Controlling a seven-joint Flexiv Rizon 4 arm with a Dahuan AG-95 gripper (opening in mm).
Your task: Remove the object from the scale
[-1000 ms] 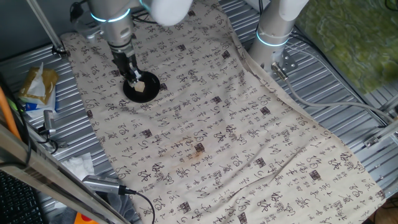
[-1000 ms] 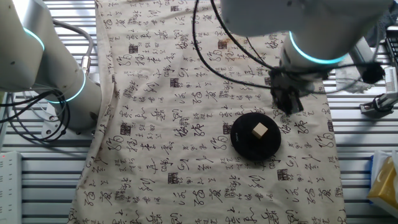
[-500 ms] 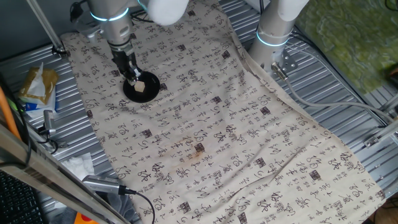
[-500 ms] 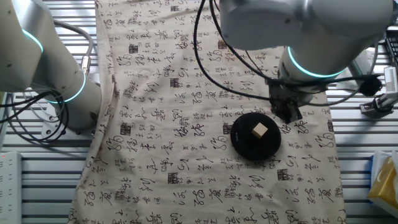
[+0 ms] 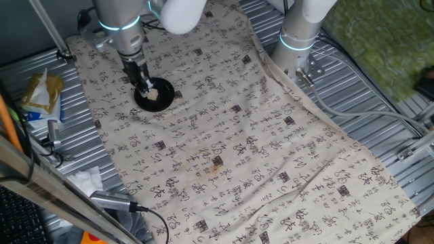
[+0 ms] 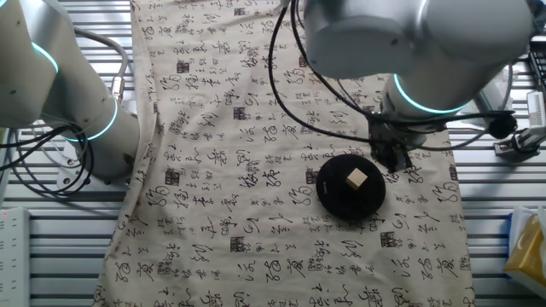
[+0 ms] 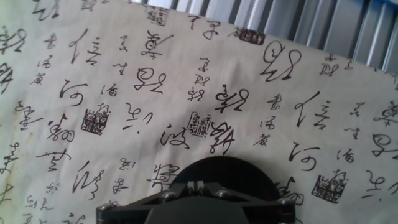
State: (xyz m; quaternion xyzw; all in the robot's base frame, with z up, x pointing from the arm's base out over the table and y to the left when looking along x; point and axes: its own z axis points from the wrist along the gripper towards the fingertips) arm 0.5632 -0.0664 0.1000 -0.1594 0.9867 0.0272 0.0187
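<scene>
We see the block (image 6: 357,178) sitting corner-on, near-cubic with no clear long axis, near the middle of the scale (image 6: 339,198). Bare black rim surrounds it, with open cloth (image 6: 256,128) beyond. Our gripper (image 6: 393,159) hangs just beside the scale's edge holding nothing; it is closed.

Cloth (image 5: 258,135): spread over the ribbed metal surface (image 5: 380,102), printed with black characters.
Stain (image 5: 215,163): rusty-brown, seen mid-cloth.
Yellow packet (image 5: 42,91): laid beside the cloth.

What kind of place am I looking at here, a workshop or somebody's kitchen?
Most likely a robotics lab bench, not a kitchen. A robot arm's gripper hangs over a black scale with a small wooden block on it, on a calligraphy-printed cloth spread over a ribbed metal table with loose cables.
</scene>
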